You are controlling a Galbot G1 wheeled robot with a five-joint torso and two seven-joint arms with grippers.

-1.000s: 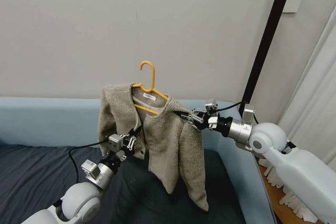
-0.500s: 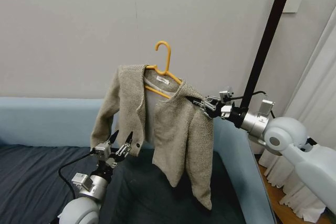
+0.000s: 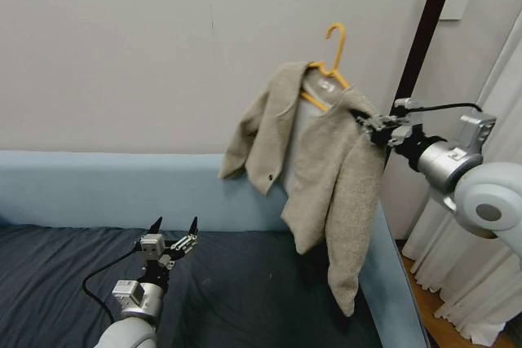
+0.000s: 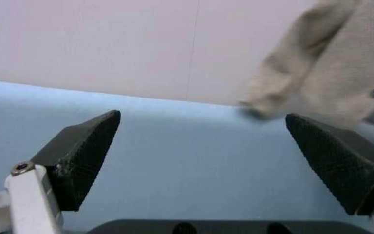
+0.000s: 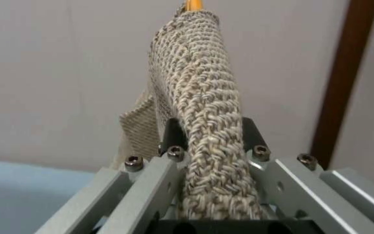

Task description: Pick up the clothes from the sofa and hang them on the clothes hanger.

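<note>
- Since the earlier frames the cardigan [image 3: 330, 160] has travelled up and to the right on its orange hanger [image 3: 334, 48], and the left gripper [image 3: 174, 230] has let go of it and dropped away.
- The left gripper hangs low over the dark seat of the sofa [image 3: 73, 189], jaws spread wide and holding nothing. The left wrist view shows only the pale backrest between its pads [image 4: 86, 151].
- The cardigan is in the air, clear of the sofa, with one sleeve trailing to the left and the other hanging straight down.
- Judged handling: a light, limp, non-fragile knit that swings and can slide along the hanger arm.
- The right gripper [image 3: 371, 124] is clamped on the knit at the shoulder, apparently over the hanger arm. The right wrist view shows the fold pinched between its fingers [image 5: 174, 134]. This is the sound place to hold, since the stiff hanger carries the load and the hook stays free.
- The dark rack post [image 3: 420, 46] stands just beside the hanger.
</note>
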